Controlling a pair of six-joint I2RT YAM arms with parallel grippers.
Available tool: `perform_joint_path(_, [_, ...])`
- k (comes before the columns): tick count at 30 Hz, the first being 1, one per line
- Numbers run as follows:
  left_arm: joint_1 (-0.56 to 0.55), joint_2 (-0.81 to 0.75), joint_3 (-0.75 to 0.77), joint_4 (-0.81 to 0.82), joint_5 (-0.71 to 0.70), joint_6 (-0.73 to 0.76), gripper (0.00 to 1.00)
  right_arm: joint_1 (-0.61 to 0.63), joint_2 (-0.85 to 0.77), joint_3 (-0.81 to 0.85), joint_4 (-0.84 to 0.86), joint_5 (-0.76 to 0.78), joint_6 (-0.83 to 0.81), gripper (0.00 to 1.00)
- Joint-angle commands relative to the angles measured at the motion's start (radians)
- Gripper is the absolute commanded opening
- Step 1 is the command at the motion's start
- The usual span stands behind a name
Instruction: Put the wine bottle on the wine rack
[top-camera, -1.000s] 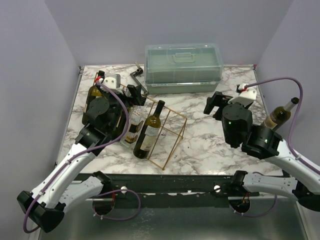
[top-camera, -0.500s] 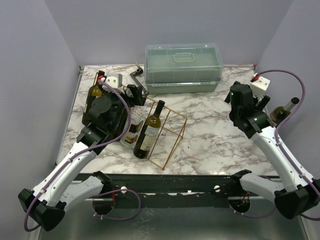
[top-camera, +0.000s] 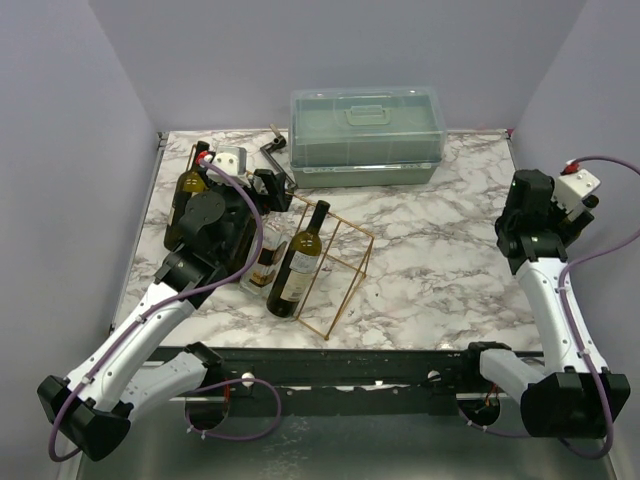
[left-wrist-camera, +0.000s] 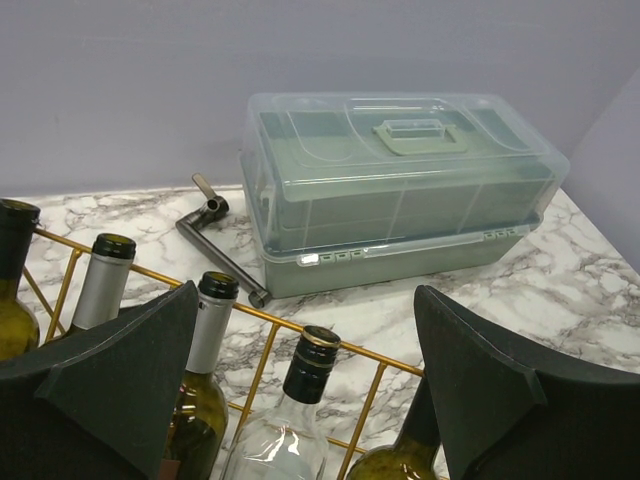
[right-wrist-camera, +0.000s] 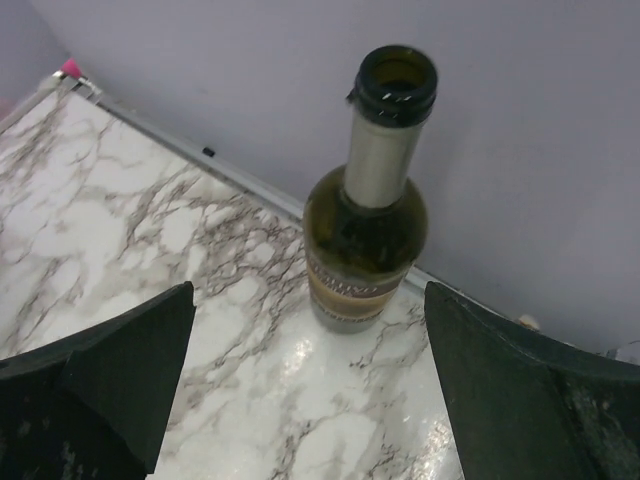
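A green wine bottle (right-wrist-camera: 368, 235) with a silver neck stands upright on the marble by the right wall. My right gripper (right-wrist-camera: 305, 292) is open, and the bottle stands ahead between its fingers, not touched. In the top view the right wrist (top-camera: 532, 212) hides that bottle. The gold wire wine rack (top-camera: 345, 262) lies at the left with several bottles in it, one a dark bottle (top-camera: 300, 262). My left gripper (left-wrist-camera: 305, 300) is open and empty above the rack's bars (left-wrist-camera: 262, 316) and bottle necks (left-wrist-camera: 312, 365); it also shows in the top view (top-camera: 272, 188).
A translucent green lidded box (top-camera: 367, 135) stands at the back middle and also shows in the left wrist view (left-wrist-camera: 400, 190). A black crank tool (top-camera: 275, 156) lies left of it. The purple wall rises right behind the right bottle.
My right arm has swung from the table's middle right out to the right edge and now covers the standing bottle in the top view. The left arm has not moved.
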Motion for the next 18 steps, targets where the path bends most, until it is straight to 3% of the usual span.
perform_joint_path(1, [0.004,0.009,-0.002,0.002,0.019,-0.012,0.90,-0.074,0.023,0.020,0.105,0.032,-0.070,1.00])
perform_joint_path(18, [0.003,0.012,-0.004,0.000,0.010,-0.012,0.90,-0.216,0.206,0.064,0.288,0.019,-0.146,1.00])
